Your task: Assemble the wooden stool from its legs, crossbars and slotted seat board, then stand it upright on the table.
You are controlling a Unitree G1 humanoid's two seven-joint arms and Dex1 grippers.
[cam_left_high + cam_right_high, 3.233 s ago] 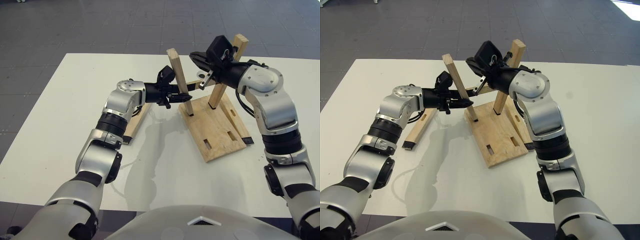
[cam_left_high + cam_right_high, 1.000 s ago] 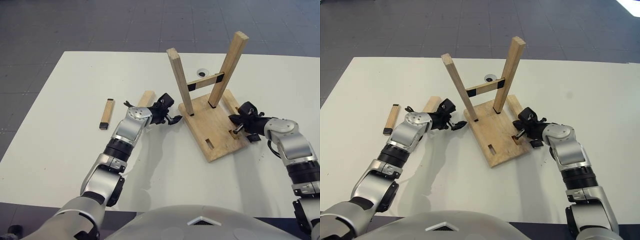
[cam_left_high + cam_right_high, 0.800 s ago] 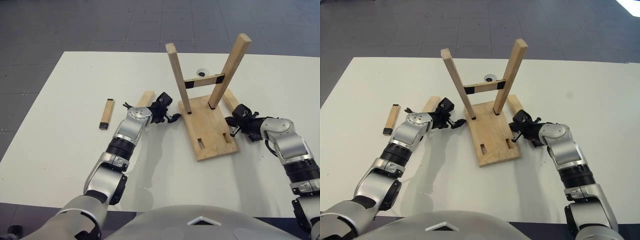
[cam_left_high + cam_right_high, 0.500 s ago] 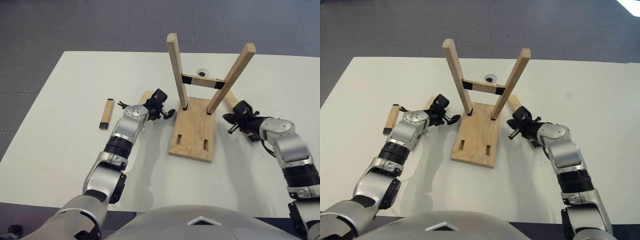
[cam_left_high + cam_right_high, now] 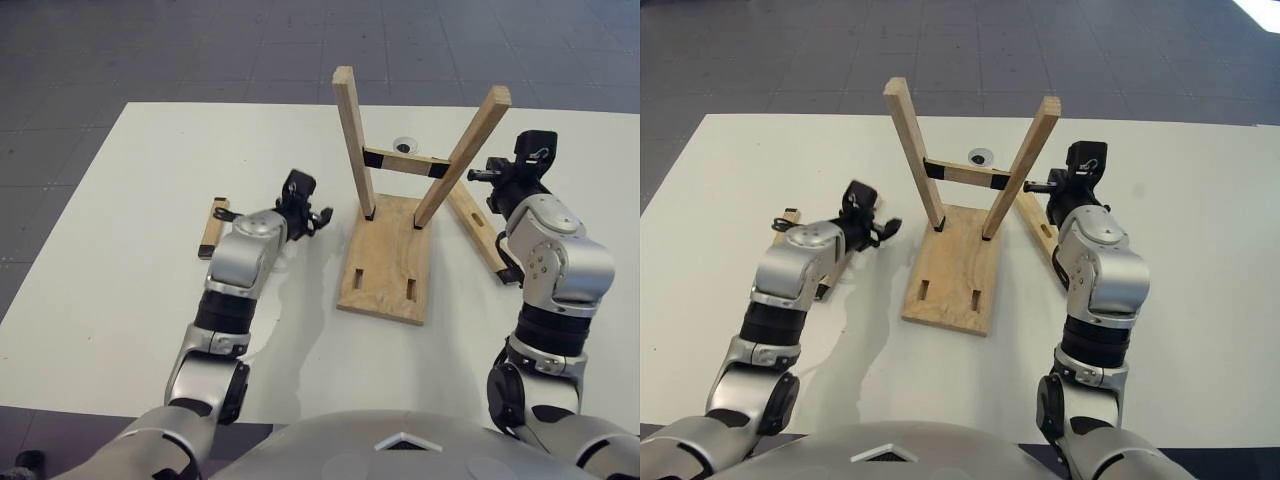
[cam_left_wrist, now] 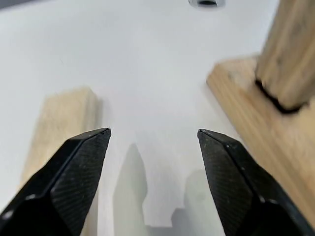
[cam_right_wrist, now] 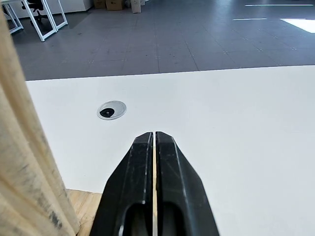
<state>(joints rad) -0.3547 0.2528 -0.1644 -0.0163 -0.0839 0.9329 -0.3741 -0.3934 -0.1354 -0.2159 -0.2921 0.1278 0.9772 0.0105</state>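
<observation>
- Two loose wooden pieces lie on the left part of the white table (image 5: 120, 200): a short crossbar (image 5: 212, 230) with two dark ends, and to its right a longer loose leg (image 6: 59, 123), partly covered by the left arm.
- Next, the left gripper (image 6: 152, 147) hangs low over the table between this loose leg and the seat board (image 5: 385, 262). Its fingers (image 6: 74, 172) stand wide apart and hold nothing.
- Near the middle of the table the seat board lies flat, with two empty slots (image 5: 411, 288) at its near end.
- At the far end of the board stand the left upright leg (image 5: 353, 140) and the right upright leg (image 5: 462, 158). They lean away from each other toward their tops.
- About halfway up, a joining crossbar (image 5: 405, 162) with dark ends connects them.
- Behind them a round cable hole (image 5: 403, 145) sits in the table.
- On the right, a second loose leg (image 5: 478, 228) lies on the table just beside the board's right edge.
- Above it, the right gripper (image 7: 154, 133) is raised and points past the right upright leg, very near it. Its fingers are pressed together with nothing between them. I cannot tell if the tip touches the wood.
</observation>
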